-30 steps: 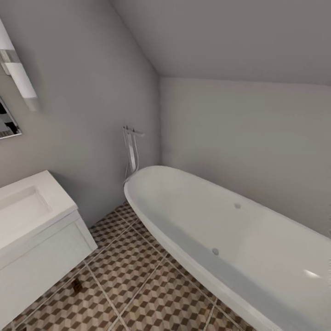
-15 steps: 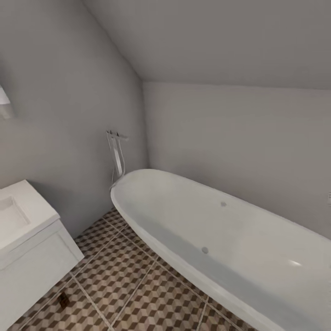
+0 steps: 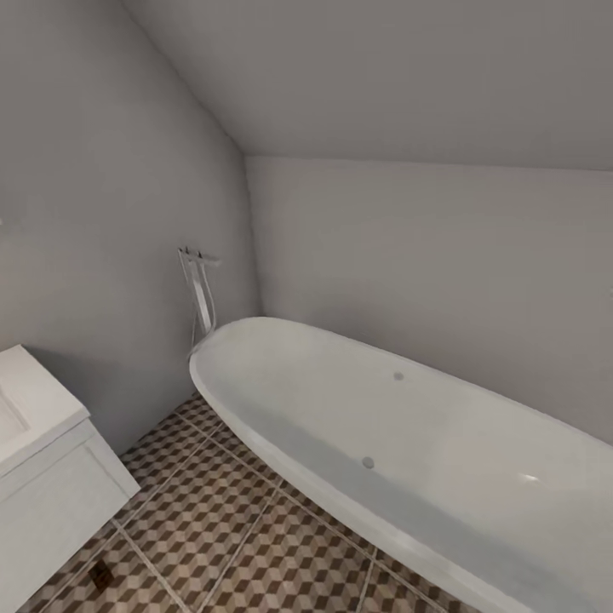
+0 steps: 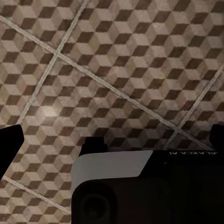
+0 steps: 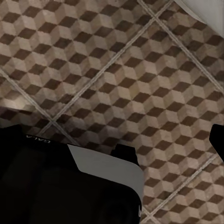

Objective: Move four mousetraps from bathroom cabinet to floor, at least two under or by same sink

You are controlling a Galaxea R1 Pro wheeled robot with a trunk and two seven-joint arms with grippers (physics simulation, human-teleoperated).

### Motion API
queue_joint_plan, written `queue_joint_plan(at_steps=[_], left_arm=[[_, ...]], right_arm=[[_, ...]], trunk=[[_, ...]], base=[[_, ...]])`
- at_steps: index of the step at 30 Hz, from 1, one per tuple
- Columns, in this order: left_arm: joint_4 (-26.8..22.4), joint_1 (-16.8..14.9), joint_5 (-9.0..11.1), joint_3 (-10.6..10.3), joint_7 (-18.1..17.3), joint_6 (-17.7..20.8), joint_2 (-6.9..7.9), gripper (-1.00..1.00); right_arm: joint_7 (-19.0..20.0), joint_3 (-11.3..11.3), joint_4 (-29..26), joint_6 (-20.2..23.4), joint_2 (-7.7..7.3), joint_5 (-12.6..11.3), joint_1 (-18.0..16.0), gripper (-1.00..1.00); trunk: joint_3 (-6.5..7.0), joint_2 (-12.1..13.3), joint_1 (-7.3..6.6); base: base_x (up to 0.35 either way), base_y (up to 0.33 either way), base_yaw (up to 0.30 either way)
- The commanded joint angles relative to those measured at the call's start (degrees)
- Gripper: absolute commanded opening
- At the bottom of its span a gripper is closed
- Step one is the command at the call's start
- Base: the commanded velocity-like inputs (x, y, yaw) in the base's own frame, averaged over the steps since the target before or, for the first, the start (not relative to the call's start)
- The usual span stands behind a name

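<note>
1. The head view takes in an oval white bathtub (image 3: pixel 409 443) set along the far wall, with its standing tap (image 3: pixel 197 289) at the far end, and the corner of the sink (image 3: pixel 38 426) at the view's left edge. Between them runs the bathroom floor (image 3: pixel 213 519).
2. One small dark slab lies on the tiles just beside the sink's vanity front; it is probably a mousetrap (image 3: pixel 100 577), though it is too small to be sure. That spot suits the task, which wants at least two traps under or next to this sink.
3. The cabinet is not among the things the cameras face, so the robot seems to be turning or travelling, not reaching.
4. Both arms appear to hang low, wrists pointing down at bare tiles.
5. The left gripper (image 4: pixel 112 135) has its dark fingers spread to the picture's edges, with nothing between them.
6. The right gripper (image 5: pixel 116 135) looks likewise spread and empty over the floor.
</note>
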Motion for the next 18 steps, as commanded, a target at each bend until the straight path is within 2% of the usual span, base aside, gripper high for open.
queue_joint_plan(at_steps=[1,6,18], left_arm=[[-0.07,-0.02,0.38,-0.5,0.31,-0.13,0.01,1.0],[-0.07,-0.02,0.38,-0.5,0.31,-0.13,0.01,1.0],[-0.07,-0.02,0.38,-0.51,0.39,-0.13,0.01,1.0]], right_arm=[[-0.09,0.48,0.21,-0.32,0.09,-0.36,-0.07,1.0],[-0.07,0.48,0.19,-0.32,0.03,-0.38,-0.07,1.0],[-0.07,0.48,0.18,-0.32,-0.02,-0.39,-0.07,1.0]], trunk=[[-0.05,-0.04,0.0],[0.07,-0.04,0.0],[0.56,-0.04,0.0]], base=[[0.0,0.0,-0.042],[0.0,0.0,-0.164],[0.0,0.0,-0.258]])
